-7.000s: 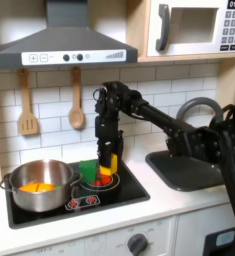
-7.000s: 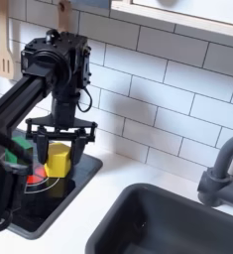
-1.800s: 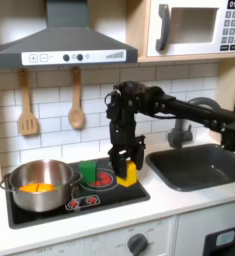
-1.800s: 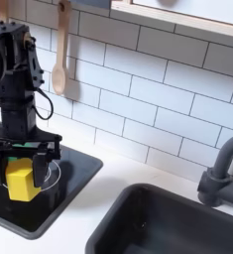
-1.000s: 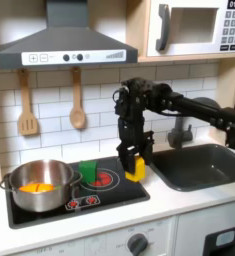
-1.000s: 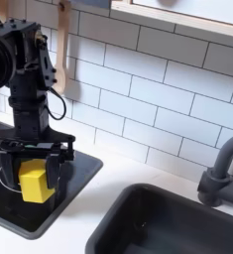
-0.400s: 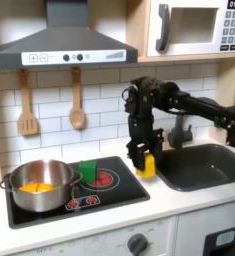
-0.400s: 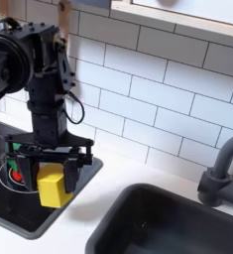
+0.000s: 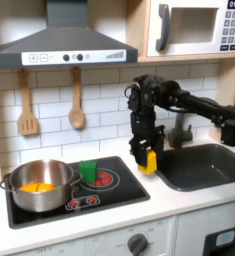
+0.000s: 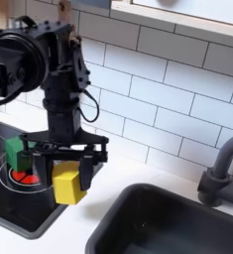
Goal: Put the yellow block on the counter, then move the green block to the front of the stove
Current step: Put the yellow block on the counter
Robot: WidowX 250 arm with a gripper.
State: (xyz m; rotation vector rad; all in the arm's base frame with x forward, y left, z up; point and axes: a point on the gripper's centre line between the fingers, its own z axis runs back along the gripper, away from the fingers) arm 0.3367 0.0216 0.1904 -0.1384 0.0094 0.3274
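1. The gripper [image 9: 146,160] [image 10: 68,179] points straight down with both fingers clamped on the yellow block [image 9: 147,161] [image 10: 68,185], so it's closed about as far as the block lets it.
2. The block is up in the air, not resting on anything. In the first exterior view it hangs over the strip of counter [image 9: 179,202] between the stove's right edge and the sink's left rim. In the second exterior view it's right about at the stove's right edge.
3. The black arm [image 9: 184,100] reaches in from the first exterior view's right, across the sink [image 9: 204,168] [image 10: 177,223].
4. The green block [image 9: 88,172] [image 10: 17,151] stands on the stove [image 9: 109,192] [image 10: 34,210] by the red burner rings, near the back edge, well apart from the gripper.
5. A steel pot [image 9: 39,186] with orange-yellow toy food inside covers the stove's left half in the first exterior view, just beside the green block.
6. A faucet [image 10: 220,169] stands at the sink's back rim.
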